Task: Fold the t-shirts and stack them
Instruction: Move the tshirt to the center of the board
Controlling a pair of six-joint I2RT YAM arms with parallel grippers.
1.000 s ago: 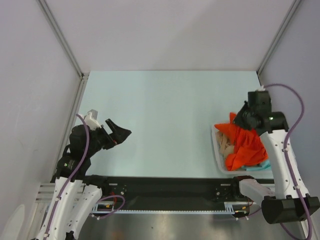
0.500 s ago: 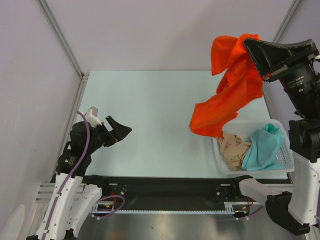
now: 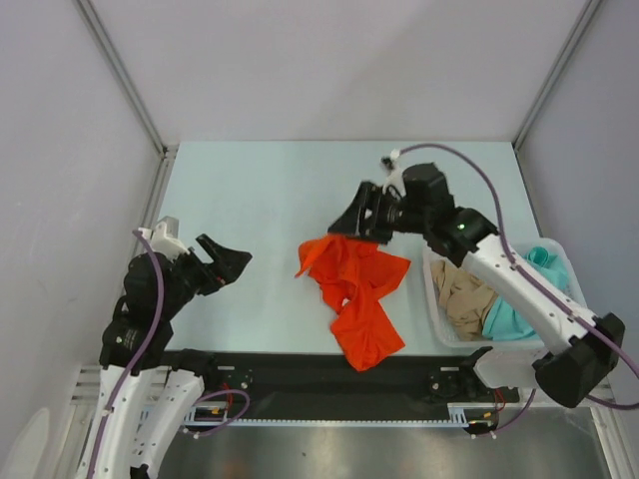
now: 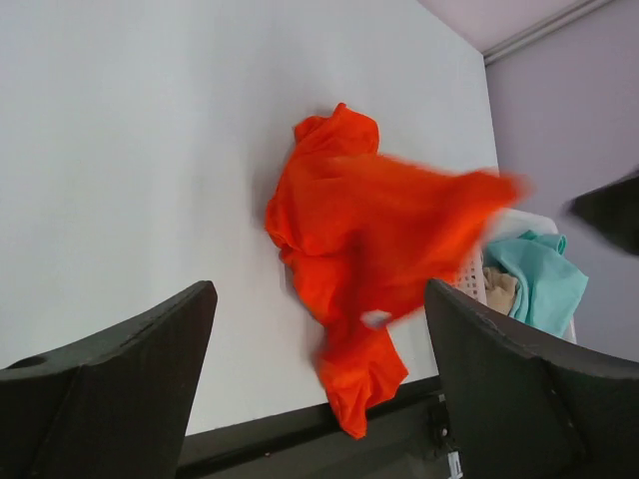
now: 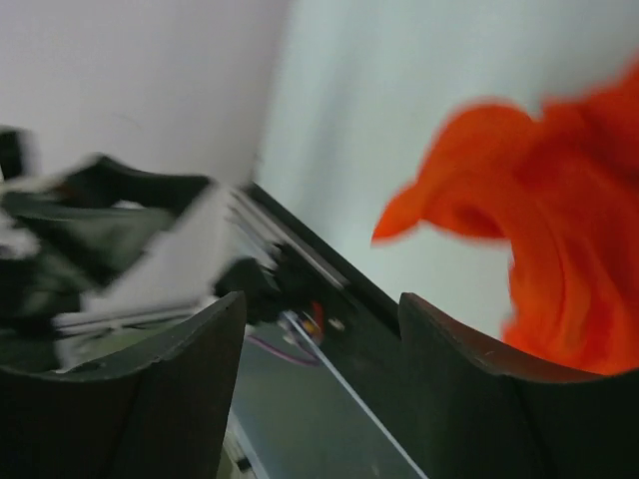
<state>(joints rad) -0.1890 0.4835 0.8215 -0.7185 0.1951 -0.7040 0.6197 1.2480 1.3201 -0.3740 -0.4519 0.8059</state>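
Three shirts in view. Orange-red t-shirt [image 3: 354, 294] lies crumpled on the table [image 3: 260, 190], just left of the white mesh basket [image 3: 435, 311]. Its near end overlaps the black rail [image 3: 300, 364] that runs left from the basket's near side. Beige t-shirt [image 3: 464, 294] and teal t-shirt [image 3: 524, 299] sit bunched inside the basket, beige in its left part, teal in its right, touching each other. Right gripper [image 3: 355, 222] hovers left of the basket's far-left corner, over the far edge of the orange-red t-shirt. Its fingers [image 5: 170, 399] are spread with nothing between them. Left gripper [image 3: 230, 261] is far left of the basket, well apart from every shirt, fingers [image 4: 120, 379] spread and empty. Both wrist views show motion blur on the orange-red t-shirt.
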